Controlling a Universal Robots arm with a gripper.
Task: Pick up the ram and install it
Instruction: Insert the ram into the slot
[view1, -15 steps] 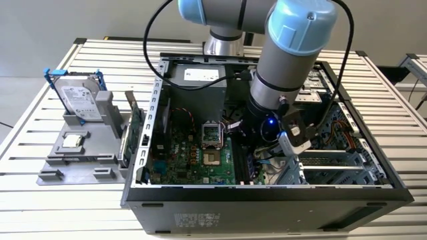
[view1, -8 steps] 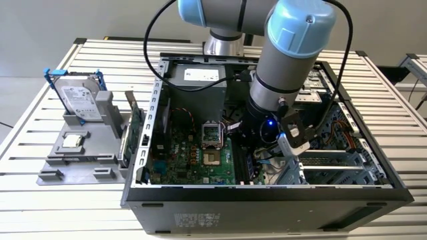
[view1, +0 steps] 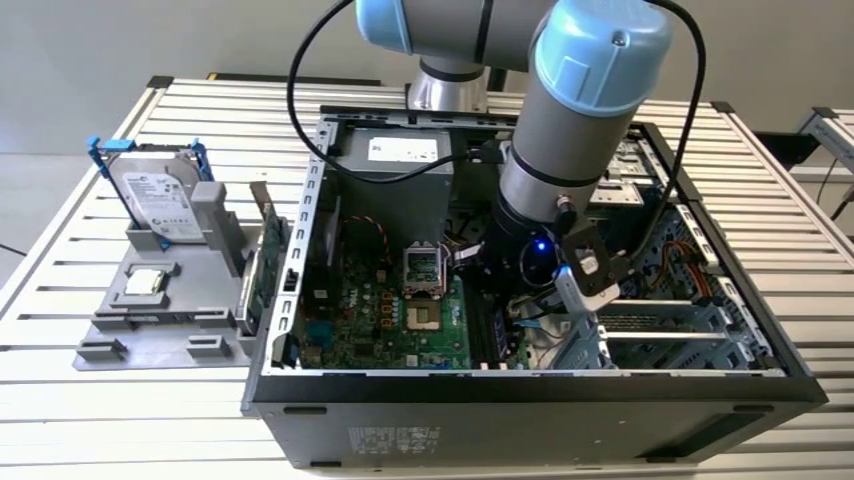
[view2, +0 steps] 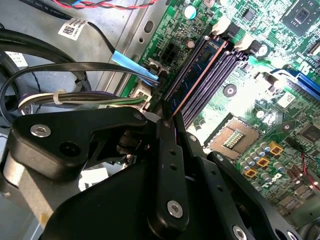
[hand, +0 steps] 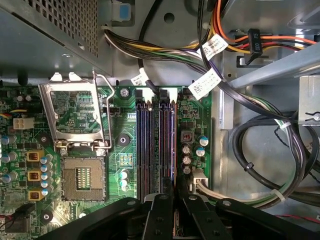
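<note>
Ram: I see the ram edge-on, running out ahead of the fingertips and standing in a slot of the motherboard; in the first wrist view it is the thin line at.
Gripper: my gripper is closed on the ram near its middle, fingers pinching it from both sides.
Seating: I judge it is in or just over its slot; how deep it sits I can't quite make out from here.
Doing it well: I'd keep the stick square to the slot along its whole length, press straight in, and watch the white latches at the far end.
Beside the tool: a cable bundle lies close on one side, the open CPU socket on the other.
Wider: the arm reaches into the case.
</note>
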